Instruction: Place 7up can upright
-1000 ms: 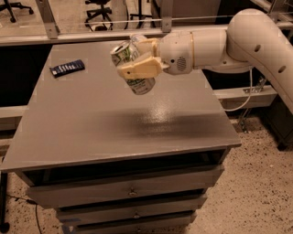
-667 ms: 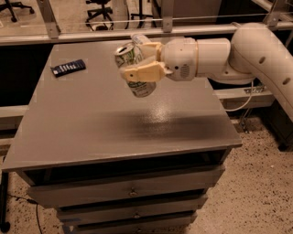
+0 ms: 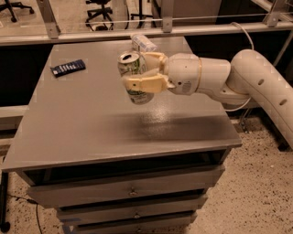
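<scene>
The pincer was clamped on the 7up can, holding it a bit tilted in the air over the back half of the grey counter. Another can sat right behind near the far edge, with a dark blue packet further along it. Drawers underneath, speckled floor, office chairs past a rail.

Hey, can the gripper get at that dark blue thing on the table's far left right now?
Probably not yet: the gripper is shut on the 7up can, held above the table. Nothing stands between it and the dark blue object, so it likely could once the can is down.
</scene>
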You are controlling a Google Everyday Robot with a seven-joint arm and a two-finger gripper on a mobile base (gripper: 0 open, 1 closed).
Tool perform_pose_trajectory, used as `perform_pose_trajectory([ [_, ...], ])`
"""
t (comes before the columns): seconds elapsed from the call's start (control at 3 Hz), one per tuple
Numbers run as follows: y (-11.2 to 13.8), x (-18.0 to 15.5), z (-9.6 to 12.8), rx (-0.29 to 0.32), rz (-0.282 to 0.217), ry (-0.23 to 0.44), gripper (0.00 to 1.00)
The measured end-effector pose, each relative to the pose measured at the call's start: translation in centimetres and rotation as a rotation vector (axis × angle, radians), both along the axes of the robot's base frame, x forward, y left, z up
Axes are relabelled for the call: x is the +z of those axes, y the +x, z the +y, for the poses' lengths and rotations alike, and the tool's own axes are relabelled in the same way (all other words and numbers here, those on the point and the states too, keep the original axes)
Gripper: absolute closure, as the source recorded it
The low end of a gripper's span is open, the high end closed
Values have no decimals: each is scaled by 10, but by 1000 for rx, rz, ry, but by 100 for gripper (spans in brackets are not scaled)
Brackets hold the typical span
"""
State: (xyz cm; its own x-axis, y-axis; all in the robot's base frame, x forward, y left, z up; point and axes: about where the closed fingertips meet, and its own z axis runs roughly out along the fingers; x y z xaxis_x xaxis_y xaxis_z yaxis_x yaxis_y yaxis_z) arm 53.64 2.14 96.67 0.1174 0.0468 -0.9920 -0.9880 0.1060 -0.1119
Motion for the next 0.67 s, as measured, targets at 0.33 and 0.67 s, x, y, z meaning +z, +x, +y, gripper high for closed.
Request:
perform_pose_trajectory([
  [0.33, -7, -10, 16, 33, -8, 48, 100],
  [0.67, -10, -30, 37, 72, -8, 40, 100],
])
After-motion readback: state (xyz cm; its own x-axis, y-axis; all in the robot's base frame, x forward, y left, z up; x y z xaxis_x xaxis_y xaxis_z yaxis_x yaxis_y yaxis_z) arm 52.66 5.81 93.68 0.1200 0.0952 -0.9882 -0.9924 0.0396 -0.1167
